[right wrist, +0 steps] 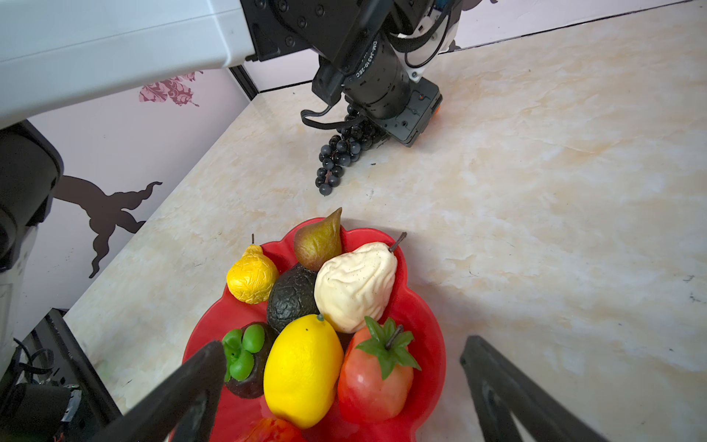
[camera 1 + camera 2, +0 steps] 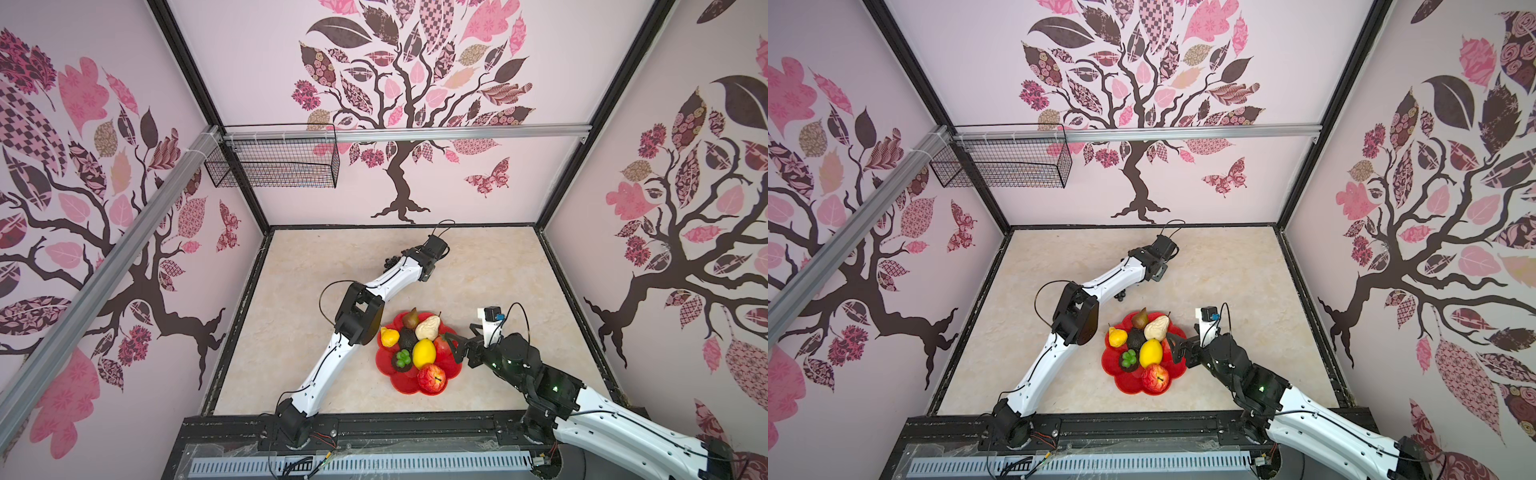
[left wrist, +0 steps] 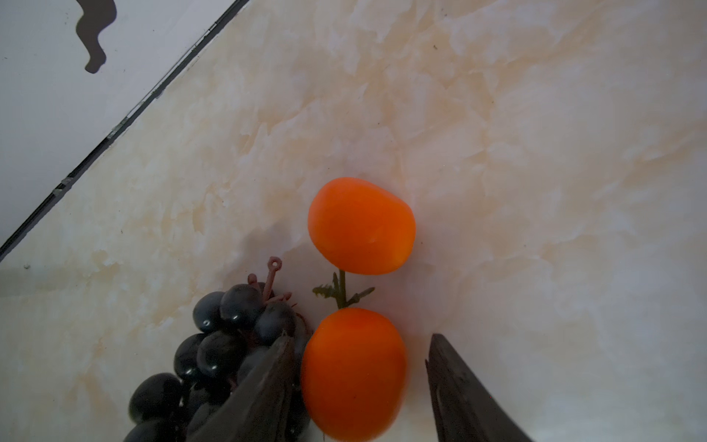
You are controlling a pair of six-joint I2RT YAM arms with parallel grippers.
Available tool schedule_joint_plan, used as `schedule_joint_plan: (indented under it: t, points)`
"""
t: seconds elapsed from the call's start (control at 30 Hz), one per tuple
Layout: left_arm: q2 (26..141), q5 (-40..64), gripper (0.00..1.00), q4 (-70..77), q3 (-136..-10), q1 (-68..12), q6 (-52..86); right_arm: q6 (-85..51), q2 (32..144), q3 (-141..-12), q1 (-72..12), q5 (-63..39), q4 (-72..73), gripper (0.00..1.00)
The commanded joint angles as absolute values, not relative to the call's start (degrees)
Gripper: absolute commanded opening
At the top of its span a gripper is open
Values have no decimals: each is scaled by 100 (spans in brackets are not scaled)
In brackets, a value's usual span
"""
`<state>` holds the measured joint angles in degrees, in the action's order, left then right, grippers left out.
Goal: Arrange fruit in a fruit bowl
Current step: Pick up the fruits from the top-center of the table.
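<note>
Bare tabletop [image 2: 498, 270] wide open right of and behind the bowl [image 2: 405, 384], bowl crowded with fruit [image 2: 424, 353], left arm [image 2: 390, 276] slanting past its left rim, grapes [image 3: 214, 344] tight against one side of the near orange [image 3: 354, 375], other side clear

Fruit bowl [image 2: 405, 384] on the desk [image 2: 498, 270] holds lemon [image 2: 424, 353], red apple [image 2: 431, 379], cream pear [image 2: 428, 328] and brown pear [image 2: 411, 319]. Right tool [image 2: 454, 348] hangs spread at its rim. Black grapes [image 2: 392, 262] lie apart from it.

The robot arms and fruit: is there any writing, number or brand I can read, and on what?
"DM-J4310-2EC": white print on the black motor housing of the left arm, right wrist view.
Nothing else is readable: no text shows on the fruit, the red fruit bowl or the walls.
</note>
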<state>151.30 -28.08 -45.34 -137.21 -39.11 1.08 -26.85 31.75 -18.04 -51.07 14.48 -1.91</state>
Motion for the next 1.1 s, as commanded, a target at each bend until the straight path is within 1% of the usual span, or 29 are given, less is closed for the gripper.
schedule_joint_plan:
  t: [0.0, 0.07, 0.2, 0.4, 0.53, 0.63, 0.73, 0.87, 1.0, 1.07]
  points:
    - [15340, -2718, 62, -4605, -14089, -3918, 88, -2681, 3190, -1813, -5106, 1442, -141, 100]
    - [15385, -2755, 63, -4601, -14115, -3915, 86, -2674, 3190, -1819, -5106, 1441, -141, 100]
    - [15422, -2782, 59, -4582, -14124, -3903, 93, -2691, 3165, -1810, -5106, 1450, -157, 100]
    - [15361, -2778, 47, -4560, -14108, -3901, 165, -2679, 3103, -1807, -5106, 1507, -202, 100]
    - [15020, -2595, 44, -4379, -13788, -3899, 293, -2687, 3111, -1797, -5106, 1520, -203, 100]
    - [14654, -2435, 43, -4244, -13473, -3898, 431, -2703, 3103, -1824, -5106, 1529, -227, 100]
    - [14131, -2094, 43, -4059, -13038, -3887, 619, -2735, 3087, -1868, -5106, 1566, -270, 100]
    - [13267, -1227, 43, -3781, -12301, -3779, 1166, -2875, 3128, -1972, -5098, 1842, -497, 100]
    - [12174, -266, 42, -2921, -10900, -3604, 1870, -2948, 3207, -2114, -4965, 1885, -636, 100]
    - [11577, 138, 42, -2374, -10090, -3523, 2227, -3001, 3317, -2250, -4669, 1576, -683, 100]
